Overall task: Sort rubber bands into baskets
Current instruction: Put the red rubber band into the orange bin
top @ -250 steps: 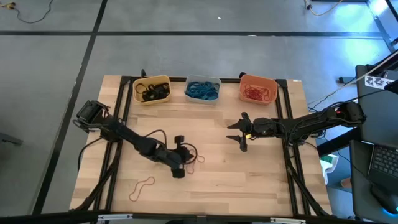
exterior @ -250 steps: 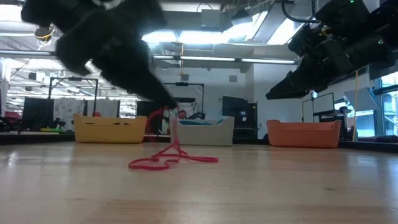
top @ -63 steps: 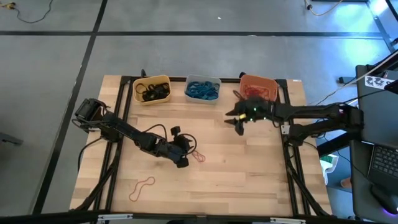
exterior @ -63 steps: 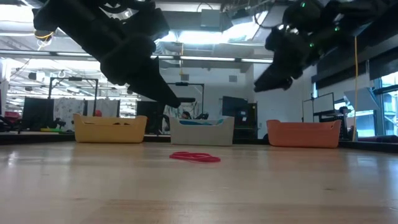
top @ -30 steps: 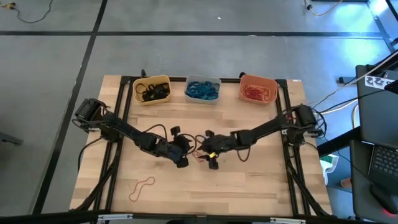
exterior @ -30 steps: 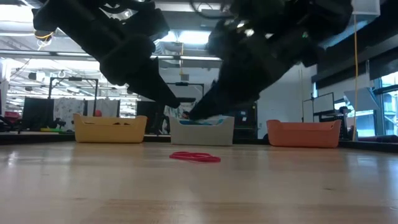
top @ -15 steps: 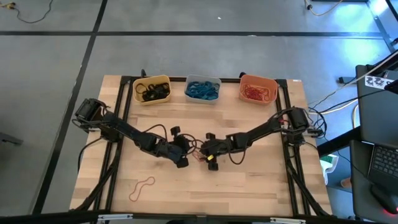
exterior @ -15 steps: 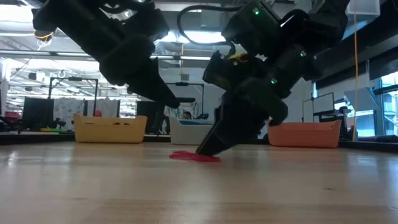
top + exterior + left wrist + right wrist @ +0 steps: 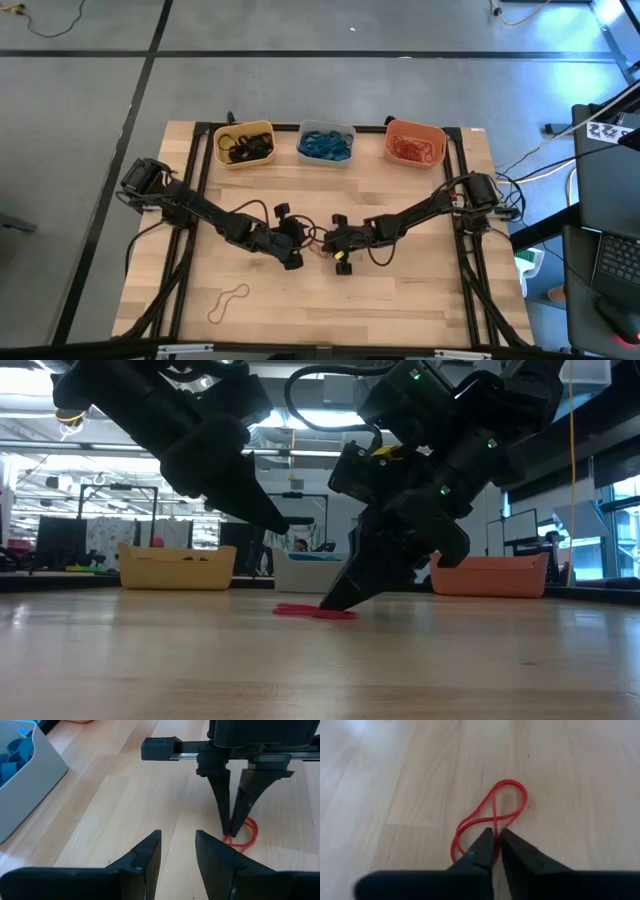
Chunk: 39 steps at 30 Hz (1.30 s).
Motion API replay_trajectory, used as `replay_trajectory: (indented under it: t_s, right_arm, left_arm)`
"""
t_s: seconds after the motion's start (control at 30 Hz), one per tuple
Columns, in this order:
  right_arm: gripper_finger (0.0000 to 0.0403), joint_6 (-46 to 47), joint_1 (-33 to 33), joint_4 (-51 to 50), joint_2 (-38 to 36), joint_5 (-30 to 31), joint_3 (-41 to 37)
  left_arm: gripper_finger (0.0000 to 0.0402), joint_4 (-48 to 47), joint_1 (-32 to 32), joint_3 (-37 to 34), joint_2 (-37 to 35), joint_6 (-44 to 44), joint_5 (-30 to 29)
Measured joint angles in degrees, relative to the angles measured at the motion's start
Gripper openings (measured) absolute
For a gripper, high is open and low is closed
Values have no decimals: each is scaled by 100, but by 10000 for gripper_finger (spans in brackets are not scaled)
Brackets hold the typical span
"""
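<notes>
Red rubber is the thing to watch: a red rubber band (image 9: 492, 822) lies flat on the wooden counter (image 9: 420, 290), about in the middle, in front of the pale grey basket (image 9: 326, 143).

Just left of that red band is the left hand (image 9: 291, 243). It hangs a little above the counter and does not touch the band. Its two dark fingers (image 9: 145, 855) are apart, with a gap between them, and nothing is in them.

Right at the red band is the right hand (image 9: 341, 252). It points down so its tips meet the counter on the band. Its fingers (image 9: 482, 847) are nearly together, with only a thin slit left, and a strand of the red band runs between the tips. The band is still lying on the wood.

Behind the red band sit three baskets in a row. The yellow basket (image 9: 245, 145) holds black bands, the grey one blue bands, the orange basket (image 9: 414, 144) red bands.

Left of the red band and closer to the front edge lies another loose band (image 9: 228, 301).
</notes>
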Motion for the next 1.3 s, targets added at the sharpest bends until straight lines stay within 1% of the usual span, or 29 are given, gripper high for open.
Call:
replay_trajectory:
  t_s: [0.07,0.1,0.23,0.37,0.6,1.07,1.17,1.3]
  right_arm:
    - [11,-4,-2,-37,-6,15,2]
    - [7,-17,-2,-47,-9,25,2]
    - [9,-103,0,-39,-11,98,2]
    - [3,-125,-2,-169,-106,203,-6]
    - [2,-125,-2,-1170,-852,380,-13]
    - [1,-274,-6,-3117,-2392,1785,-11]
    - [1,-273,-9,-3503,-2694,2011,-11]
    - [1,-274,-9,-4121,-3160,2540,-11]
  left_arm:
    - [117,2,0,0,0,-1,2]
    - [117,0,0,0,0,-1,0]
    - [117,1,0,0,0,-1,1]
    - [117,0,0,0,0,-1,0]
    - [117,0,0,0,0,-36,2]
    - [117,0,0,0,0,-45,2]
    - [117,0,0,0,0,-45,2]
    - [117,0,0,0,0,-43,2]
